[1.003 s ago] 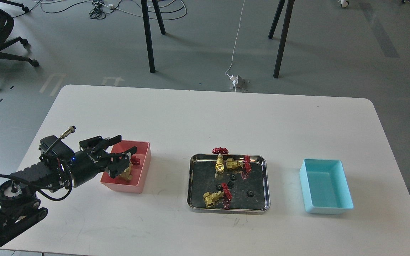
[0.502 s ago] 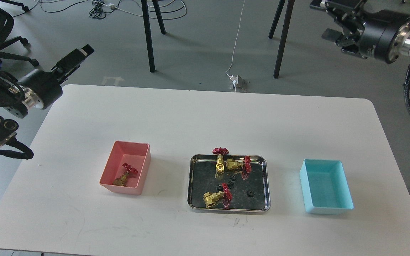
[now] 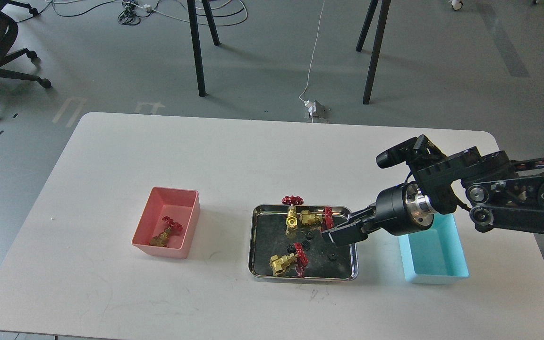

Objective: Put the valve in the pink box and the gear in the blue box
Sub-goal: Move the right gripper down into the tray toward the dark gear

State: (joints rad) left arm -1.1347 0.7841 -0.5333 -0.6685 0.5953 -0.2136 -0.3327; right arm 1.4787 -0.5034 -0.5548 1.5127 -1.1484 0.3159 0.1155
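Valve (image 3: 165, 232), brass-bodied with a red handwheel, is lying inside the pink box (image 3: 187, 226) at the left of the white table (image 3: 158, 151), toward the box's near end. Three more valves are sitting in the steel tray (image 3: 255, 245) at table centre: an upright valve (image 3: 292, 212) at the far rim, a second valve (image 3: 314, 218) lying just beside it, and a third valve (image 3: 287, 262) lying near the front left corner. Small black gears are resting on the tray floor: three gears (image 3: 299, 246) near the middle and a lone gear (image 3: 332, 257) toward the right.

Right gripper (image 3: 343, 230) is reaching in from the right, hanging over the tray's right edge, just above and beside the lone gear. Its fingers (image 3: 340, 234) are showing as one dark wedge with only a slight gap suggested, so how far apart they are standing cannot be told; nothing is visibly being held between them. The arm's wrist is crossing over the far left corner of the blue box (image 3: 435, 269), which is sitting at the right of the tray. Left gripper is lying outside the view.
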